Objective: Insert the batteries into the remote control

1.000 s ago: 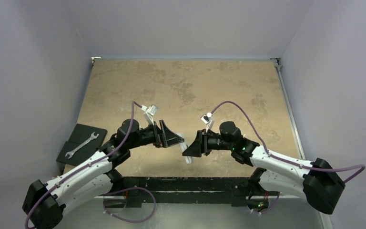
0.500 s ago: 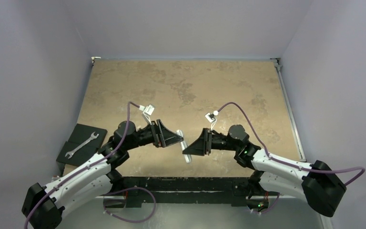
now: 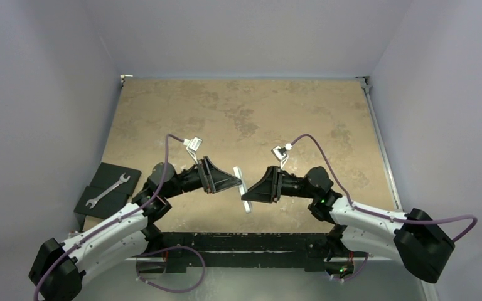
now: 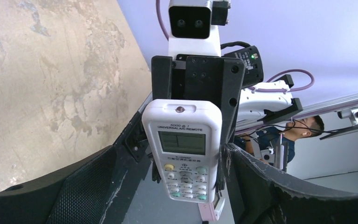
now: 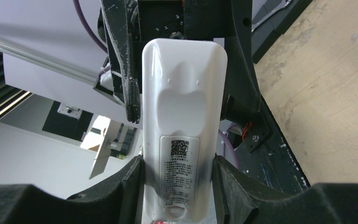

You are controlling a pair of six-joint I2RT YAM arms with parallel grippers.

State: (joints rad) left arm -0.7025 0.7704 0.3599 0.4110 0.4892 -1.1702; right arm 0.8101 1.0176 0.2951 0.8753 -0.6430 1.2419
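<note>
place: robotics lab | lilac walls (image 3: 50,94) boxing a tabletop (image 3: 257,106) | person (image 4: 307,130) (earbud in) beyond an aluminium rail (image 4: 349,99)

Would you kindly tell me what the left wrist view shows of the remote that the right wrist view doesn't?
Only the left wrist view shows the remote's front: display and button rows. Only the right wrist view shows its back, with a printed label and no open bay visible. Shared: the remote sits between fingers of the left end effector and right end effector, with the table behind.
</note>
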